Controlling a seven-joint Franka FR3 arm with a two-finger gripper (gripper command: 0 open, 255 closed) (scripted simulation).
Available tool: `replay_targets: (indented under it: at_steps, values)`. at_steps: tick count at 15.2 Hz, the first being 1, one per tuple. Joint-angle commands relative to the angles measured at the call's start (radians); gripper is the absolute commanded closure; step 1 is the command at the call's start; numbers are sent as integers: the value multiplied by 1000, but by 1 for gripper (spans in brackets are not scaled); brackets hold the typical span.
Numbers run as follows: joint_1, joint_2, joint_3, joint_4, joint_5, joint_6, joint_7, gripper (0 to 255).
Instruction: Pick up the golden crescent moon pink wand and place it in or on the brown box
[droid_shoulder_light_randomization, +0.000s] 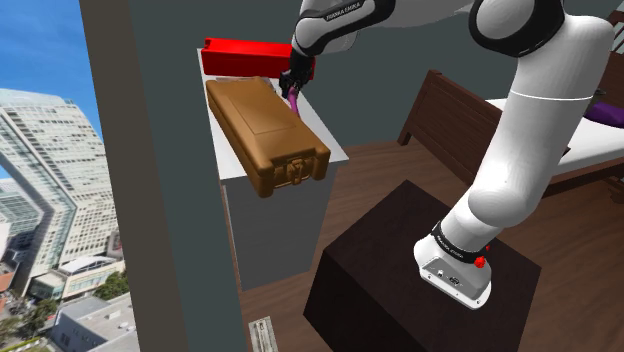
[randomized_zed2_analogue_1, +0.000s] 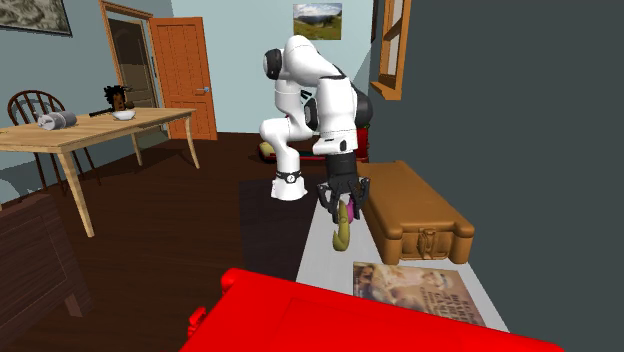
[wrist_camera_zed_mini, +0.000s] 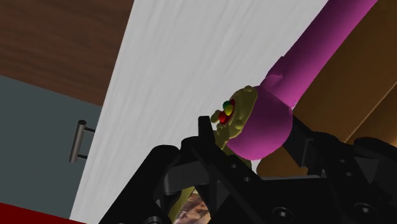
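The arm (droid_shoulder_light_randomization: 530, 130) rises from its dark stand (droid_shoulder_light_randomization: 390, 260) and reaches over to a white counter (droid_shoulder_light_randomization: 325, 133) that sits on a grey cabinet against a dark wall. In the second exterior view a wooden table (randomized_zed2_analogue_1: 90, 128) stands well apart at that view's left. On the counter a red box (droid_shoulder_light_randomization: 245, 55) lies at the end farthest from the stand, and a brown box (droid_shoulder_light_randomization: 265, 125) with a front latch lies lengthwise just beside it, taking up most of the top. A printed picture (randomized_zed2_analogue_1: 415, 290) lies flat on the counter between the two boxes. The gripper (randomized_zed2_analogue_1: 341, 208) points down over the bare strip of counter beside the brown box, near its red-box end. Its fingers are closed around the wand (randomized_zed2_analogue_1: 342, 228), clasping the round pink bulb where the handle meets the golden head. In the wrist view the pink handle (wrist_camera_zed_mini: 305, 60) slants away from the fingers along the brown box's edge, and small red and green gems (wrist_camera_zed_mini: 227, 113) sit on the golden part. The wand hangs beside the brown box, not in or on it; whether its lower tip touches the counter I cannot tell.
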Motion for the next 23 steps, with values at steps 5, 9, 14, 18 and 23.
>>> replay_targets:
  at_steps: [5,9,14,18,23]
  values:
    - [0,-30,0,44,-1,-74,3,255]
    - [0,-45,0,77,-1,-123,5,255]
    - [0,-60,0,125,-2,-185,7,255]
    - [0,-69,0,167,-2,-236,9,255]
    - [0,-74,0,227,-3,-301,11,255]
